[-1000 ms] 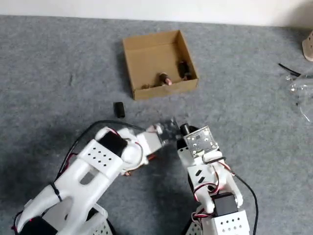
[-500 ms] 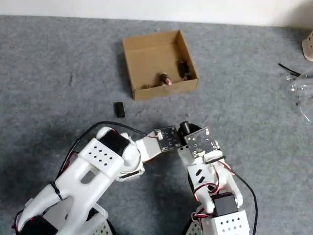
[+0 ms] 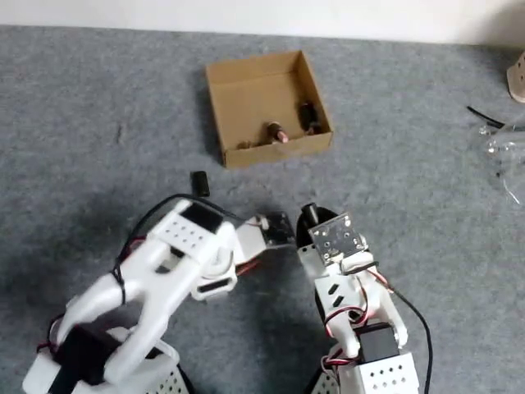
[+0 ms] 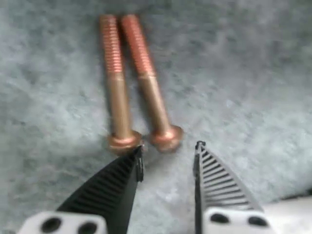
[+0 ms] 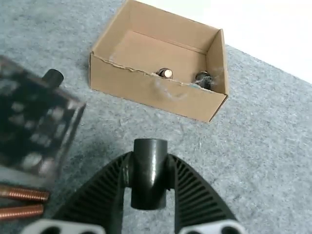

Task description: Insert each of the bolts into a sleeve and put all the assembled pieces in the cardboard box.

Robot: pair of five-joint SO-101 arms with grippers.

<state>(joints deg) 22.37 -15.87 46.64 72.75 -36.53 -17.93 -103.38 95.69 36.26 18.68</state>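
From the high view, found the cardboard box [image 3: 275,150] open-topped at the far middle of the grey carpet [image 3: 426,189], holding one assembled piece [image 3: 275,131] against its near wall and a second assembled piece [image 3: 308,115] just to the right. Spotted a loose black sleeve [image 3: 199,182] on the carpet, near of the box's left corner and apart from it. Placed the left arm [image 3: 176,254] at the near left, bent rightward, its wrist ending just left of the right gripper [image 3: 311,217], itself closed around an upright held sleeve [image 3: 310,212] near of the box. Noted clear plastic [image 3: 502,148] and a black cable [image 3: 484,116] at the far right edge. From the left wrist view, saw the left gripper [image 4: 169,150] spread open above the carpet, gripping nothing, with two copper-coloured bolts lying side by side, heads toward the fingers: the first bolt [image 4: 117,83] with its head just at one fingertip [image 4: 138,153], contact impossible to judge, the second bolt [image 4: 148,80] with its head facing the gap. From the right wrist view, saw the right gripper [image 5: 149,176] clamped on the held sleeve [image 5: 150,153], upright between the fingers, the cardboard box [image 5: 156,95] beyond with both assembled pieces inside, the loose black sleeve [image 5: 52,76] left of the box, and both bolts on the carpet left of the gripper, under the blurred wrist of the left arm [image 5: 34,131].
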